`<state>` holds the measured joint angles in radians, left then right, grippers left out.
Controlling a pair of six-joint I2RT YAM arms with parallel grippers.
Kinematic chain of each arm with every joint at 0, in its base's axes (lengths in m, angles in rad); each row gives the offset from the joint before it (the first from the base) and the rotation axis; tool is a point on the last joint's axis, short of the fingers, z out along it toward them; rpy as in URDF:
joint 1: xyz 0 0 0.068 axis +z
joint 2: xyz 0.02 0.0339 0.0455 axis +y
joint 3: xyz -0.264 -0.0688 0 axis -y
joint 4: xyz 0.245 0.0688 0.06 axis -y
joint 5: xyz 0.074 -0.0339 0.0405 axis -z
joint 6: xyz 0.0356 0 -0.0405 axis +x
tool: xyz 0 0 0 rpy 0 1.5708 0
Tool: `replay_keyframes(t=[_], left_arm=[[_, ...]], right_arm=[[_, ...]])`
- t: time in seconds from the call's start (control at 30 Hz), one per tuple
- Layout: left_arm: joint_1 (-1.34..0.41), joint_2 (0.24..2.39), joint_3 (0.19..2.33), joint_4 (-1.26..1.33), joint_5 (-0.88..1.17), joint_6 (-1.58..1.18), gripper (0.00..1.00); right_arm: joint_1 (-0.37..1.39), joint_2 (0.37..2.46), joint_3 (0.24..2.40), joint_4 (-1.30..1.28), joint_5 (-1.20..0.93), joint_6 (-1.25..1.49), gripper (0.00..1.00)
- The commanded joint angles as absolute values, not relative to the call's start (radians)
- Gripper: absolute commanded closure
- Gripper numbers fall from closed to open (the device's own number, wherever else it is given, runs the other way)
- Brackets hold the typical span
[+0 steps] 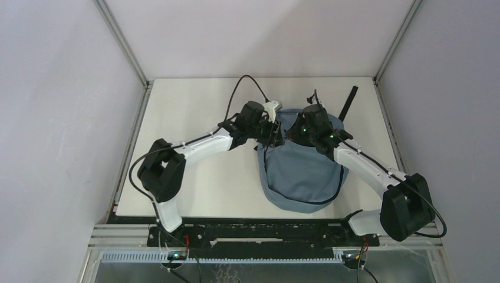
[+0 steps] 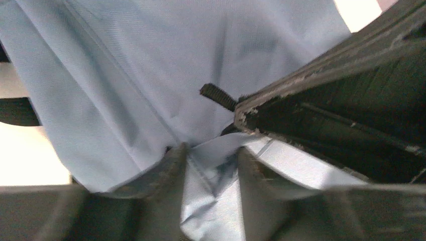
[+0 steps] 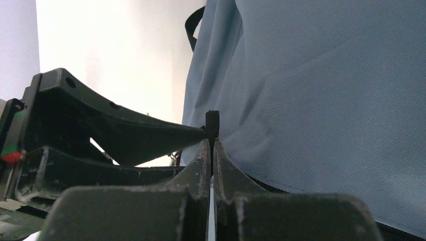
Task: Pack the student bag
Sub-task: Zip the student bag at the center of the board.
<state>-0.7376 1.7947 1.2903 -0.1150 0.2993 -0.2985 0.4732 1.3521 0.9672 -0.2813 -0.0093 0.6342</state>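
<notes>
Nearest the lens, pinches a short black ribbed cord (image 3: 212,123) between the pressed-together fingers (image 3: 198,165) of the right tool (image 3: 211,143), hard against the far end of the soft grey-blue fabric student bag (image 1: 301,171). Closes the left tool around a fold of that bag's cloth, just left of the cord, with both tools' tips nearly touching. Rests the bag's rounded near end on the white worktop (image 1: 194,106), with a black strap (image 1: 350,101) trailing off the bag's far right corner.
</notes>
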Motion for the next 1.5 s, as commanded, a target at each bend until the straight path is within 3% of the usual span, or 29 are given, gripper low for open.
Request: replay_keyframes(t=[0.0,0.07,0.13,1.03,1.23,1.47], left_arm=[[-0.739,1.845,1.392,-0.106,0.321,-0.318,0.69],[-0.736,1.861,1.411,-0.132,0.343,-0.314,0.91],[-0.732,1.868,1.419,-0.156,0.359,-0.312,1.0],[-0.628,1.72,1.173,-0.216,0.354,-0.275,1.0],[-0.605,1.698,1.165,-0.221,0.345,-0.277,1.0],[-0.587,1.711,1.192,-0.225,0.331,-0.296,1.0]], right_arm=[[0.456,1.339,0.972,-0.248,-0.026,0.645,1.0],[0.445,1.334,0.971,-0.258,-0.018,0.641,1.0],[0.433,1.328,0.971,-0.268,-0.013,0.639,1.0],[0.054,1.067,0.757,-0.366,0.071,0.514,1.0],[-0.038,1.081,0.735,-0.387,0.075,0.533,1.0],[-0.03,1.109,0.726,-0.326,-0.012,0.574,1.0]])
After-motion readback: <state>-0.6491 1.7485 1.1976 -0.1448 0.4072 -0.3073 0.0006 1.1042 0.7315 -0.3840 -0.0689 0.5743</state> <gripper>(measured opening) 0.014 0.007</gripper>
